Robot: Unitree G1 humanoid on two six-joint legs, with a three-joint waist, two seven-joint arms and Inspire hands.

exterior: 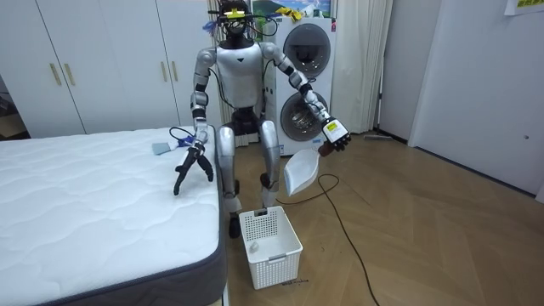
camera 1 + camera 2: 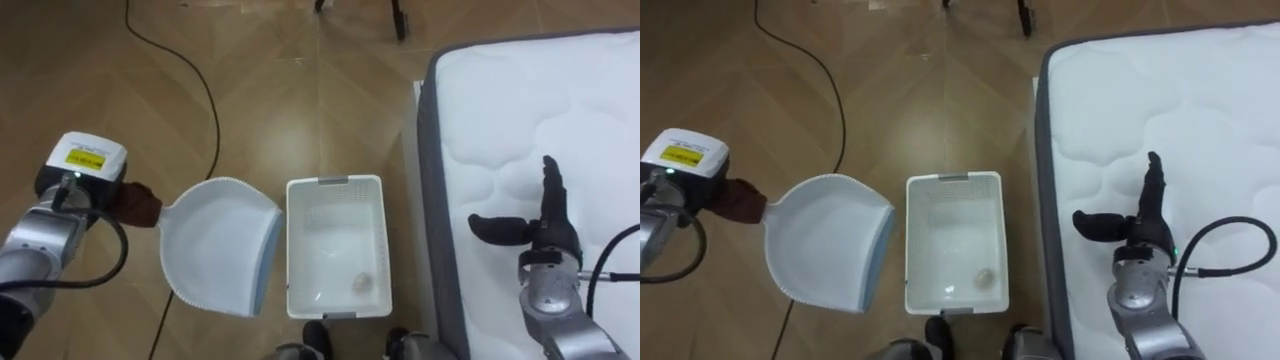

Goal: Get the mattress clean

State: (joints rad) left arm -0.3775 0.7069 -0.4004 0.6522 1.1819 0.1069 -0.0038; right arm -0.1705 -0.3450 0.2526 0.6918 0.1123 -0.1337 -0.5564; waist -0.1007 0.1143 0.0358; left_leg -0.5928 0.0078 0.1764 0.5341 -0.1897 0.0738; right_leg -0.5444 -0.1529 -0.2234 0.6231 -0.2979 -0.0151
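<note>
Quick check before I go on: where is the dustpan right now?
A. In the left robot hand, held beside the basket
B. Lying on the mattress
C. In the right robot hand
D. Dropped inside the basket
A: the left robot hand grips the white dustpan by its handle, holding it up off the floor next to the basket, while the right robot hand is open above the mattress.

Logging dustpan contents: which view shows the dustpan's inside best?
Right eye view: the dustpan is seen whole from above, inside open to view. Left eye view shows much the same; room view shows it small, tilted.
</note>
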